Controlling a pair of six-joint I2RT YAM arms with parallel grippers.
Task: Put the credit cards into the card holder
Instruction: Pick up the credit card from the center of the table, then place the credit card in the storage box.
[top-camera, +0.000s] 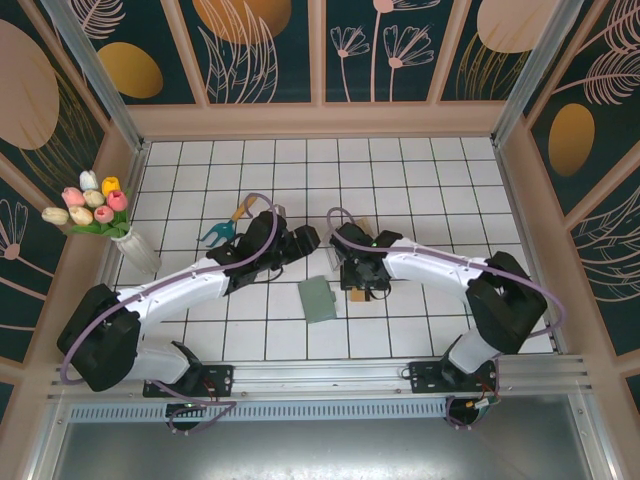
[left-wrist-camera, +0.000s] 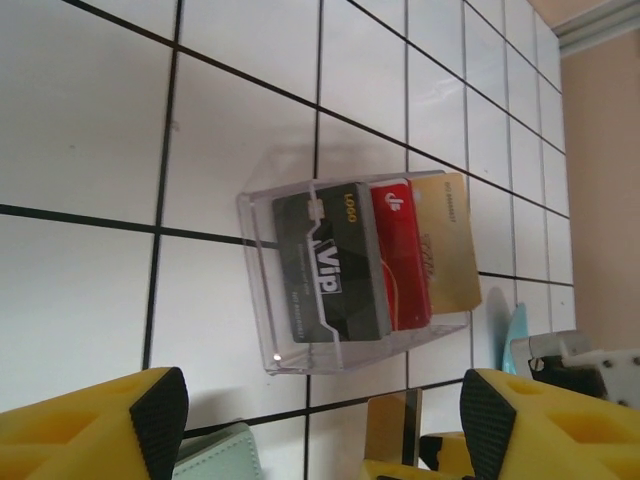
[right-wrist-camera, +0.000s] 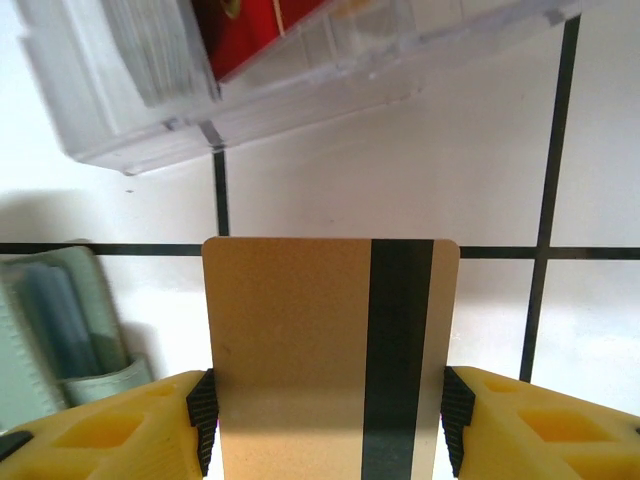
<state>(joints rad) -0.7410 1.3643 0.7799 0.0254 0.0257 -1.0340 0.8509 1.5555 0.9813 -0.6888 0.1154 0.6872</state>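
Note:
A clear plastic tray (left-wrist-camera: 300, 340) holds three credit cards: a black VIP one (left-wrist-camera: 325, 265), a red one (left-wrist-camera: 400, 250) and a tan one (left-wrist-camera: 445, 240). My left gripper (left-wrist-camera: 325, 420) hovers open just short of the tray, nothing between its fingers. My right gripper (right-wrist-camera: 325, 410) is shut on another tan credit card (right-wrist-camera: 300, 350) with a black stripe, held flat by its side edges. The sage-green card holder (top-camera: 320, 298) lies flat on the tiles just below and left of that card, its edge (right-wrist-camera: 60, 340) showing at left. From above, both grippers (top-camera: 305, 240) (top-camera: 362, 283) meet mid-table.
A teal hand fork (top-camera: 222, 232) lies left of the left gripper. A vase of tulips (top-camera: 100, 215) stands by the left wall. Wooden walls enclose the white tiled table (top-camera: 440, 180). The tray's near wall (right-wrist-camera: 250, 90) is just beyond the held card.

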